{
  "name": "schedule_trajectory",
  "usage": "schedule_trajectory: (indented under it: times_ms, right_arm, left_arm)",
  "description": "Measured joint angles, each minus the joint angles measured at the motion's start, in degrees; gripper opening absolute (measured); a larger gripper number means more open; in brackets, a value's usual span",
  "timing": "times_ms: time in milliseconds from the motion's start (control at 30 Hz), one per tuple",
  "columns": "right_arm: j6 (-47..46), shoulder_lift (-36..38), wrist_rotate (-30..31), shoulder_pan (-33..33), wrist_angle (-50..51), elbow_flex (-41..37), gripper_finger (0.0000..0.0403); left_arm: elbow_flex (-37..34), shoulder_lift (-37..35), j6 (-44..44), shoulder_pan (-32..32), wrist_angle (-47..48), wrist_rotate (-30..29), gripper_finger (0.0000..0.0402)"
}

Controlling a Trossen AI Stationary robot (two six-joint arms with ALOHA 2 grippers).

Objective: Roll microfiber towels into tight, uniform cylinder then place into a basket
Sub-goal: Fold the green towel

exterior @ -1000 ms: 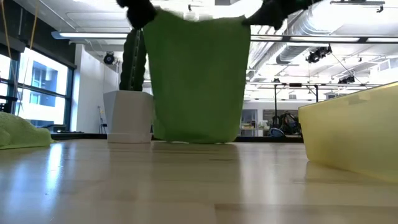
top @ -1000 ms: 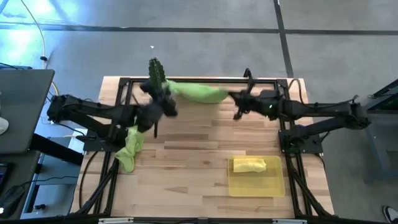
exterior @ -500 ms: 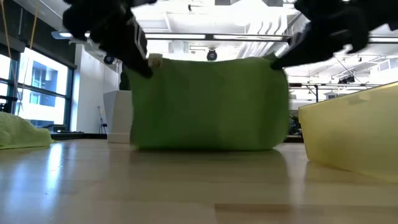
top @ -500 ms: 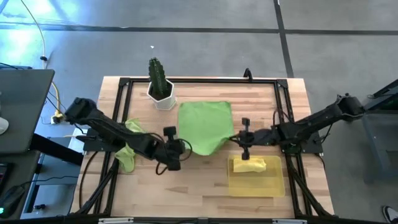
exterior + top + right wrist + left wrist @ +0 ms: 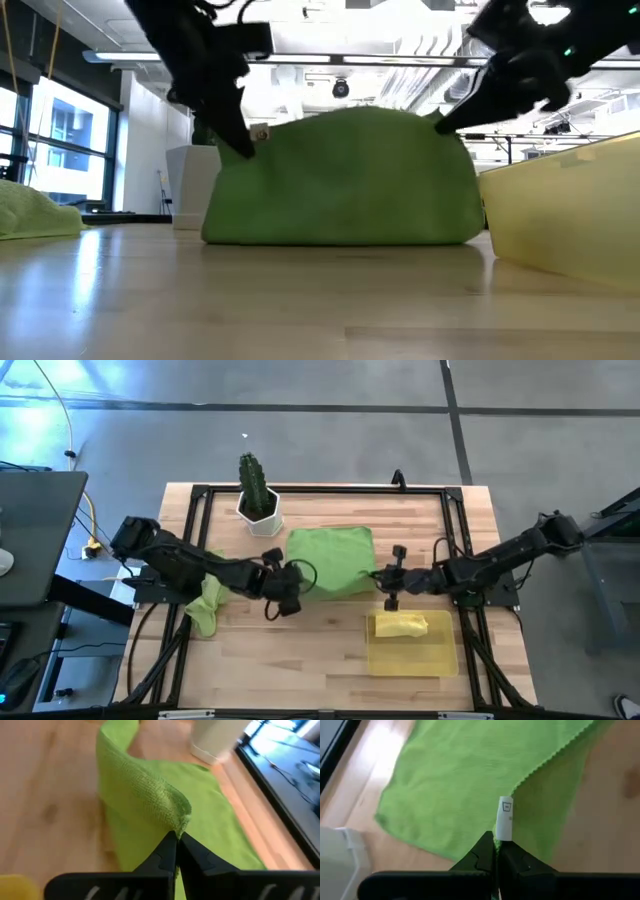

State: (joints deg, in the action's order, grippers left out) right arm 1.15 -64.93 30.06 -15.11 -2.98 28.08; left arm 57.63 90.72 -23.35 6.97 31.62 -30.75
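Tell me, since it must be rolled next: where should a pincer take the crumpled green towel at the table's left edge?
Judging by its bunched pose, grip the crumpled green towel at an upstanding fold, coming from above; no flat corner shows.

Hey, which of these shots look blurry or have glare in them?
Low view: bright ceiling lights blow out behind the green towel. Left wrist view: soft all over, the pot blurred. Right wrist view: background blurred. High view: blue glare on the floor at upper left.

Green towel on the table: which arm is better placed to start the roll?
Probably neither alone: left gripper and right gripper each pinch a near corner of the green towel, so both.
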Motion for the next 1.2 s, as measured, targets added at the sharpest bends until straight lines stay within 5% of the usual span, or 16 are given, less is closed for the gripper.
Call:
schedule_trajectory:
  times_ms: [567,1200]
  right_arm:
    - [-0.7,-10.9,-8.5,18.9,-4.0,0.0,0.0000]
    - [2.9,-20.5,-9.0,28.5,-14.4,0.0,0.0001]
  left_arm:
    - [0.0,5.7,4.4,-14.8,-1.7,2.4,0.0000]
    - [0.0,9.9,7.0,-24.0,-8.1,1.9,0.0000]
